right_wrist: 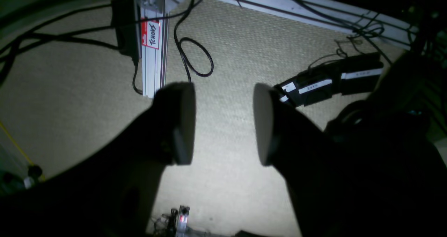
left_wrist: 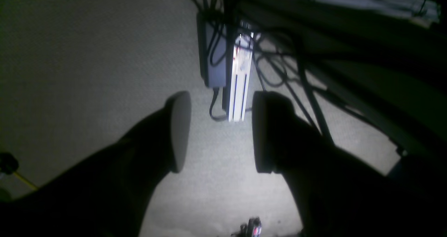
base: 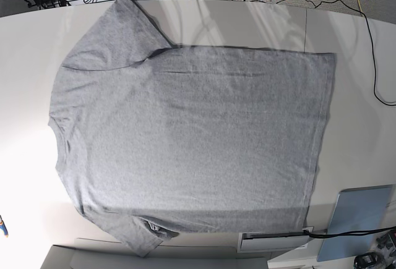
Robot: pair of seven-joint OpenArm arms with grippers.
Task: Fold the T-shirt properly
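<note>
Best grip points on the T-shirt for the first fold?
The T-shirt lies spread flat, plain side up, collar at the base view's left, hem at its right. I'd probably pinch the two hem corners and, coming in from the right over bare table: the edge there is straight and free. Both grippers, left and right, are open.

T-shirt (base: 192,139): heather-grey knit cloth, matt, soft, faintly creased.
Table (base: 260,25): smooth, pale, with a slight sheen.
Panel (base: 359,219), lower right of the base view: flat, rigid, grey-blue, matt.
Carpet (right_wrist: 244,48): woven, rough, beige, matt.
Post (right_wrist: 153,55), upper left of the right wrist view: ribbed bright metal with a paper label.
Cable (right_wrist: 195,55): black, smooth, rubbery.
Left gripper (left_wrist: 221,132) pads (left_wrist: 180,132): dull grey, smooth.
</note>
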